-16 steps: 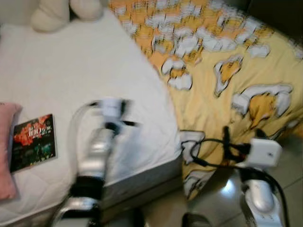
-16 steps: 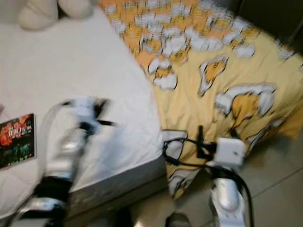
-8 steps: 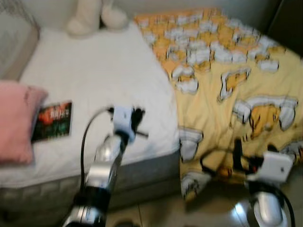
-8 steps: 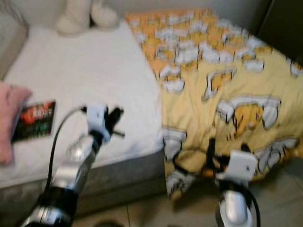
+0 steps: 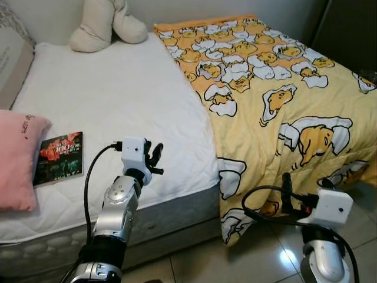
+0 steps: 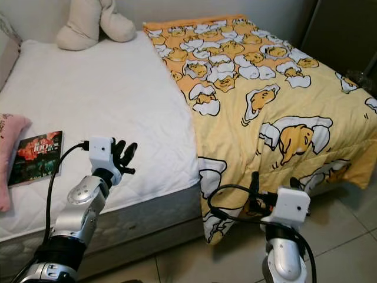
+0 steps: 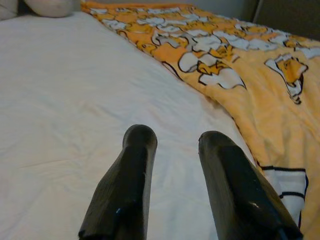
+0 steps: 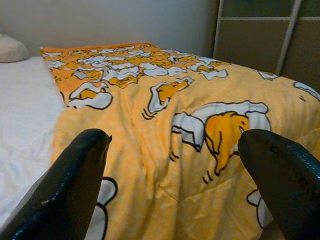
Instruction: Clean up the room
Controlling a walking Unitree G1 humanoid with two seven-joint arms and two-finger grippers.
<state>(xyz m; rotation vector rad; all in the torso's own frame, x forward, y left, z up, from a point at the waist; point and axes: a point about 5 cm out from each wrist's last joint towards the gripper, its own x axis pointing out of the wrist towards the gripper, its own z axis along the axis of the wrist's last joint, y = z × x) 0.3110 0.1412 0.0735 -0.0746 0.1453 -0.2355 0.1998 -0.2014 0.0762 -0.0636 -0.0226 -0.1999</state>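
A bed with a bare white mattress (image 5: 112,94) fills the scene. A yellow blanket (image 5: 277,88) printed with cartoon figures covers its right half and hangs over the foot edge. A dark book (image 5: 59,158) lies on the mattress beside a pink pillow (image 5: 15,159). A cream plush toy (image 5: 106,23) sits at the head end. My left gripper (image 5: 156,156) hovers open over the mattress's near edge, right of the book, holding nothing (image 7: 177,137). My right gripper (image 5: 306,187) is wide open, low by the blanket's hanging edge (image 8: 179,140).
A grey pillow (image 5: 12,53) leans at the far left of the bed. A dark wardrobe (image 5: 347,29) stands at the back right. Glossy tiled floor (image 5: 265,259) runs along the foot of the bed under my right arm.
The camera has pulled back and steadied, so more of the bed shows and the blur is gone. Both arms hold about the same pose, both grippers empty.
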